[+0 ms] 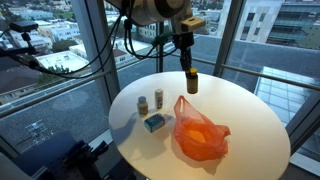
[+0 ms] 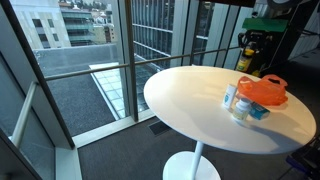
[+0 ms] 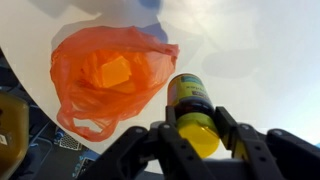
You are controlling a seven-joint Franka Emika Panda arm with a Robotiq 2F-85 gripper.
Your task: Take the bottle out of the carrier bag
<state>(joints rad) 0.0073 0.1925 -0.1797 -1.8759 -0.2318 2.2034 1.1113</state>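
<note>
**Mia:** Where is the bottle?

**Ben:** The bottle [image 3: 193, 100] is out of the orange bag [image 3: 105, 75]. It hangs in the air over the white table [image 3: 255, 50], off to one side of the bag and not touching it.

**Mia:** What is the pincer doing?

**Ben:** The gripper [image 3: 197, 128] is closed tight on the bottle. Its black fingers [image 3: 228, 125] squeeze the top part by the yellow cap, one on each side.

**Mia:** Is the bottle hard or soft?

**Ben:** I think it is hard and stiff, and small and light too. It looks smooth, so it could slip. Holding it up near the cap looks like a good place to me.

**Mia:** And the bag?

**Ben:** The bag looks thin and floppy. It lies crumpled on the table with a yellow thing [image 3: 113, 70] inside.

**Mia:** Can you read the words on the bottle?

**Ben:** No. It has a yellow and green label, but the writing is too blurry.

**Mia:** What else is by the bag?

**Ben:** In an exterior view, two little jars [image 1: 142, 103] and a blue box [image 1: 154, 122] stand near the bag.
</note>
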